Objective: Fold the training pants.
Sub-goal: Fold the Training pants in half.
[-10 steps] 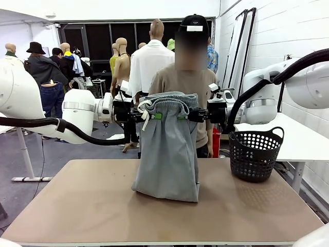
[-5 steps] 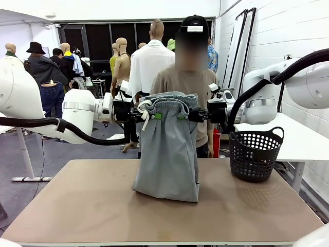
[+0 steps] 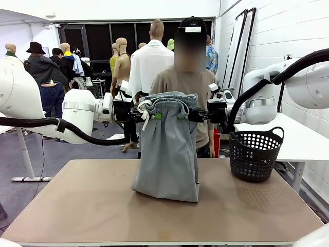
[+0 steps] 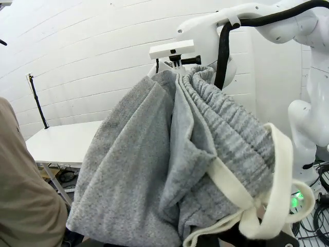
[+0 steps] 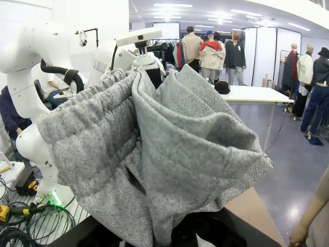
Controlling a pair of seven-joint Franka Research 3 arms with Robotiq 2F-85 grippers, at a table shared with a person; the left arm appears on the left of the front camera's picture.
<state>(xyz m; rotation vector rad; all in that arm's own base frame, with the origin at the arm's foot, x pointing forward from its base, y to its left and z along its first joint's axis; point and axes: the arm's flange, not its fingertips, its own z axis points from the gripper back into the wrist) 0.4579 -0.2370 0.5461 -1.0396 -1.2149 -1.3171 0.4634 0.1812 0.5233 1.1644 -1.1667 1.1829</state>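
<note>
Training pants (image 3: pixel 167 149): hang by the waistband between left tool (image 3: pixel 154 116) and right tool (image 3: pixel 184 117), each clenched on a waistband end; doubled lower part rests on the worktop (image 3: pixel 77 206). Judged midway: legs look folded, laying flat and final fold remain.

Both arms are glossy white with rounded joint housings and thick black cables looping alongside. The left gripper (image 3: pixel 154 116) and right gripper (image 3: pixel 181 117) are black with green pads. The person (image 3: pixel 185 85) wears a beige-brown top and black cap.
</note>
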